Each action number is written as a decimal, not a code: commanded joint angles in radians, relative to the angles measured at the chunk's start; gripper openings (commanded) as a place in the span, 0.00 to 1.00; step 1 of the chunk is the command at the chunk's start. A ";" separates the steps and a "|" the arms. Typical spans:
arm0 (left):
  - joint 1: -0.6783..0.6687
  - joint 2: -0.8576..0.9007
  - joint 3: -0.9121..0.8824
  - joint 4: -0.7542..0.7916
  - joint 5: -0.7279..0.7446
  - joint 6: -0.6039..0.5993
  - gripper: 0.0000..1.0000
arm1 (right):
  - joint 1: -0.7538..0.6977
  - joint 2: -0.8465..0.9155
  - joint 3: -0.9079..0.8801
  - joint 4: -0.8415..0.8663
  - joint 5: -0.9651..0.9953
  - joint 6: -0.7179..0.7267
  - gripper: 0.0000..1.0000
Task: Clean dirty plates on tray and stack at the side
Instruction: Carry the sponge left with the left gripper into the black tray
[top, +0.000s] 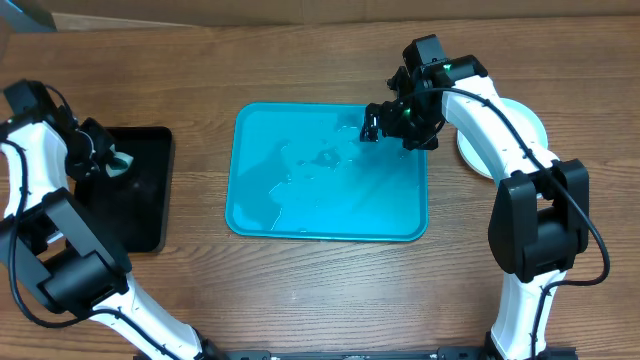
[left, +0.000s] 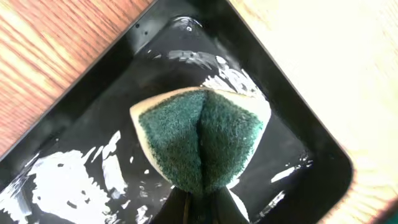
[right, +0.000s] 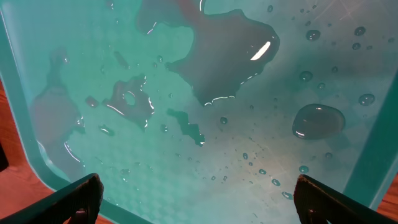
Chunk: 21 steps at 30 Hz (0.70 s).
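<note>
Far left: black bin (top: 150, 205), with water standing in it. The left gripper (top: 103, 158) hangs over the bin, its jaws pinched nearly together on a sponge (left: 202, 140). The sponge is folded in the pinch, green scouring face outward, white backing showing at the edges.

Centre: the tray (top: 330, 205) carries no plates. Only puddles and droplets lie on its floor.

Right of centre: the right gripper (top: 376, 125) hovers over the tray's far right corner. Its fingers (right: 78, 198) are spread wide with nothing between them.

Far right: the plates (top: 530, 122) sit on the table just beside the tray's right edge, partly hidden by the right arm. A white surface shows, but the count and stacking order cannot be told.

Judgement: scrubbing and moving look finished and the task is near its end. What is left is probably dropping the sponge into the bin and drawing both arms back.
</note>
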 joint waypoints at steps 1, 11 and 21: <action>-0.007 0.001 -0.125 0.058 -0.012 0.018 0.12 | 0.004 -0.035 -0.002 0.002 0.006 0.008 1.00; -0.006 0.001 -0.293 0.183 -0.014 0.019 0.41 | 0.004 -0.035 -0.002 0.003 0.006 0.008 1.00; -0.006 0.000 -0.114 0.032 -0.010 0.019 0.04 | 0.004 -0.035 -0.002 0.000 0.006 0.007 1.00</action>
